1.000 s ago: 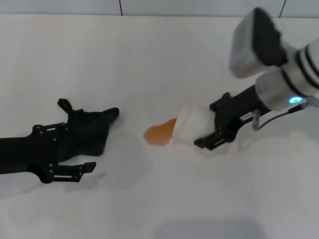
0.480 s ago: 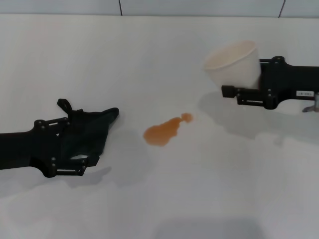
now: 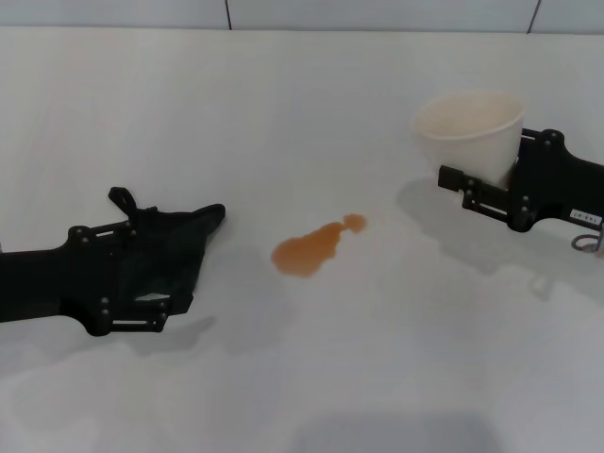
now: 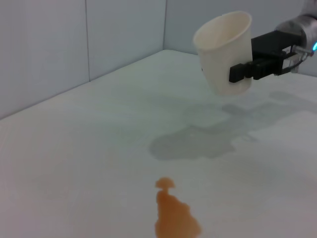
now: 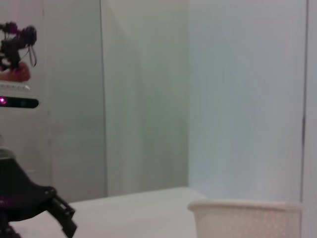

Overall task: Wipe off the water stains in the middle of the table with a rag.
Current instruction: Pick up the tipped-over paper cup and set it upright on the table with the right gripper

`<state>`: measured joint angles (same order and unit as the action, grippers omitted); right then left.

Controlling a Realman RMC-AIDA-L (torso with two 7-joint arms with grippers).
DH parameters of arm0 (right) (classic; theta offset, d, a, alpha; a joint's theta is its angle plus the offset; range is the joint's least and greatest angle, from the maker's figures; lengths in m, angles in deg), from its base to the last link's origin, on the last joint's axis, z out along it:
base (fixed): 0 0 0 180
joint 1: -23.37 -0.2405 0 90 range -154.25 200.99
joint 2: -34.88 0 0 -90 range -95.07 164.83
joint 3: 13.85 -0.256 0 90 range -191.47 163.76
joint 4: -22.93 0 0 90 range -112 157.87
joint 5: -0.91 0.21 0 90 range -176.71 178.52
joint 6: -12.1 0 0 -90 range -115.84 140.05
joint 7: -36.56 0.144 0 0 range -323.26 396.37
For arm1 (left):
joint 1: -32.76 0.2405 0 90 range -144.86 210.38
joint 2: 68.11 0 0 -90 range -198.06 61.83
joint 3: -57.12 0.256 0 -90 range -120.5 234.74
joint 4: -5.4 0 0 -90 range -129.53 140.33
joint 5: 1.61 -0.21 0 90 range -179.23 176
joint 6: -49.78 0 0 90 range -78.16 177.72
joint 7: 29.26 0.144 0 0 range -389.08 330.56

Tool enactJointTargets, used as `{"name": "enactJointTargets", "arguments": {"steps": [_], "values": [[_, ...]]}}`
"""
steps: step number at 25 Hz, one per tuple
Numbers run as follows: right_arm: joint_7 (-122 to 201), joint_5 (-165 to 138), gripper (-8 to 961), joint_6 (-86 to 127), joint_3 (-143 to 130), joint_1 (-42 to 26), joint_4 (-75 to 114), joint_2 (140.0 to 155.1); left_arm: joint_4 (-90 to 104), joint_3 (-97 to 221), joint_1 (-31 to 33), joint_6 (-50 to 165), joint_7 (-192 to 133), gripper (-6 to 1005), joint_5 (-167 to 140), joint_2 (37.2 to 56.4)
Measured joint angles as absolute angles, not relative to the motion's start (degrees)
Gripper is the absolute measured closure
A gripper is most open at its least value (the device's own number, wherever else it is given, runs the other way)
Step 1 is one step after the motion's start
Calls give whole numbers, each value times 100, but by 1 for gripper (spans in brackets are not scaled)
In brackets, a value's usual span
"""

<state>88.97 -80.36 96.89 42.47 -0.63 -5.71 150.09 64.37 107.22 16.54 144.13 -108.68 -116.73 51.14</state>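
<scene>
Water stains: 1 orange-brown puddle, the water stains (image 3: 314, 248), lies about the middle of the table (image 3: 311, 113), with a small blob trailing toward the far right corner; the left wrist view shows the same puddle (image 4: 176, 218) with that blob at its far end.
Rag: the black rag (image 3: 175, 247) lies flat toward the left edge, well apart from the puddle, 1 pointed corner aimed at it.
Left gripper: the left gripper (image 3: 142, 283) sits low over the rag, fingers spread on either side of the cloth and not visibly clamped on it.
Right gripper: the right gripper (image 3: 491, 187) is clamped on a white paper cup (image 3: 469, 130), held upright above the table near the right edge, clear of the puddle.
Step in hand: judged as moving the paper cup clear of the puddle before any wiping starts.
Doing it well: once the cup is set aside, the left fingers should pinch a thick fold near the middle of the cloth, so that enough fabric hangs free to cover the whole puddle.
Then: the rag should be dragged along the surface toward the centre, pressed flat, and swept past the small blob too.
Risk: a thin corner grip could let the cloth slip or smear the liquid wider.
</scene>
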Motion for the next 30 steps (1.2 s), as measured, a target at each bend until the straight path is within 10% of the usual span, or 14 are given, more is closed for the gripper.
{"name": "enactJointTargets", "arguments": {"steps": [30], "values": [[6537,-7089,359,8511,4271,-591,1870,15109,6217,10739,1633,14376,-10608,126,-11665,5115]]}}
